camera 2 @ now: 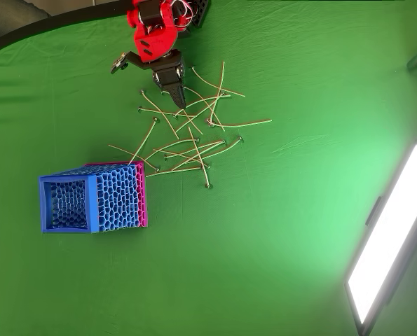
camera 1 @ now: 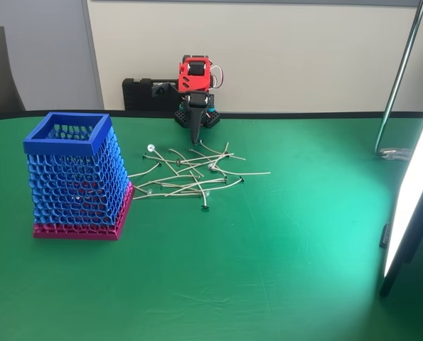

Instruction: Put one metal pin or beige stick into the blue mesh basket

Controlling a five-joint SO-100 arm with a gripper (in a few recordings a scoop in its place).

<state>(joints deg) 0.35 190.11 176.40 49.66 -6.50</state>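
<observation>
i'm seeing the gripper [camera 1: 195, 138] pointing down at a slant at the back of the table, black fingers coming to a tip right at the far edge of the stick pile. jaws are looking closed or nearly closed, fingers pressed into one dark wedge in both views, and i'm not seeing anything clamped between them. in the overhead view the gripper [camera 2: 180, 101] tip is hanging just over the upper-left part of the scatter, right by a couple of sticks, contact not resolvable.

sticks are lying flat on the green table [camera 1: 282, 256], a loose crisscross heap sitting between the gripper and the basket. picking one beige stick [camera 1: 250, 172] at the right edge of the pile: it's lying to the right of the jaws and nearer the camera in the fixed view, apart from the fingertips. same beige stick [camera 2: 244, 124] in the overhead view is running roughly left-right, slight bow, its right end pointing away from the arm. others are running at all angles, several crossing each other, some with small dark or pale heads at one end.

blue mesh basket [camera 1: 67, 138] is standing upright at the left of the fixed view, pink base on the cloth, near the pile's left end; whether the closest sticks are touching its base i can't tell. overhead, the blue mesh basket [camera 2: 48, 204] is sitting below-left of the pile, well apart from the gripper.

bright light panel [camera 1: 414, 199] is standing at the right edge.
</observation>
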